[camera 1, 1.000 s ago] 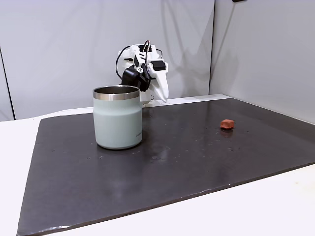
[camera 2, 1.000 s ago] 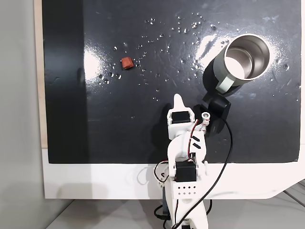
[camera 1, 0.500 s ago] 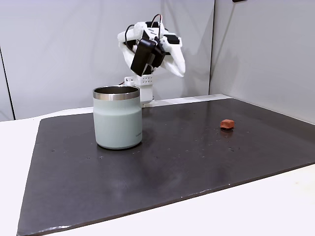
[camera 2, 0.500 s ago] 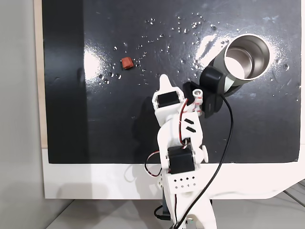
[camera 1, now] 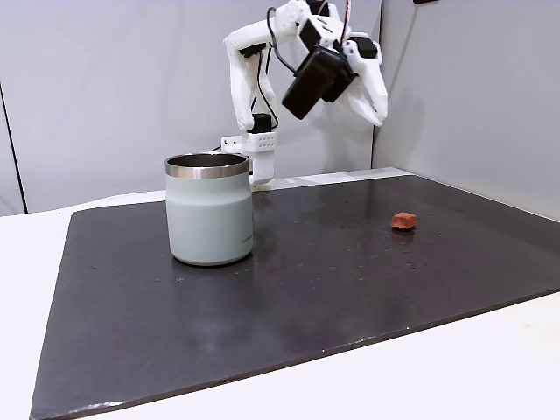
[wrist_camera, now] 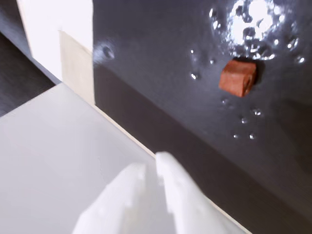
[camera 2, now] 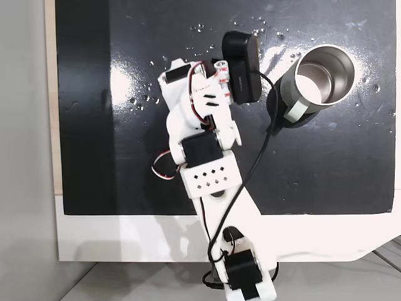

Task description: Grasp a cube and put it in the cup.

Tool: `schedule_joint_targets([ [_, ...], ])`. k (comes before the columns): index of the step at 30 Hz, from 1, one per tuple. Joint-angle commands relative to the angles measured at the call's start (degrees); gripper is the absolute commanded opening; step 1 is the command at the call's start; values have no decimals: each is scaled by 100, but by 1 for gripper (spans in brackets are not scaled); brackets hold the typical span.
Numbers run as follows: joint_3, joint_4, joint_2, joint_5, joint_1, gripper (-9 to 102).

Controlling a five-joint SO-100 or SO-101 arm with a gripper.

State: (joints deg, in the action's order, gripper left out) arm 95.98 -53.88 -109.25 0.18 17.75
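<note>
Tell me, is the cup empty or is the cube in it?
Empty. The cup shows only bare metal inside, and the cube lies on the mat, well apart.

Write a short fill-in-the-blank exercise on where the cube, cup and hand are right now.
1. The cube lies on the dark ____.
2. The cup stands ____, mouth up.
3. In the side fixed view the hand hangs ____ the mat, touching nothing.
4. The cup holds ____.

Missing words: mat; upright; above; nothing
</note>
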Motion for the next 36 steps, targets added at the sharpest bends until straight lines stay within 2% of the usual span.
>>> schedule_joint_targets([
  [1,-984,-343,510,202,220,0],
  [10,-2505,-1292,1960,563,782,0],
  [18,-3753,-2065,3138,571,747,0],
  [34,-4342,-2408,4069,703,545,0],
  [36,-4377,-2417,4104,712,536,5],
])
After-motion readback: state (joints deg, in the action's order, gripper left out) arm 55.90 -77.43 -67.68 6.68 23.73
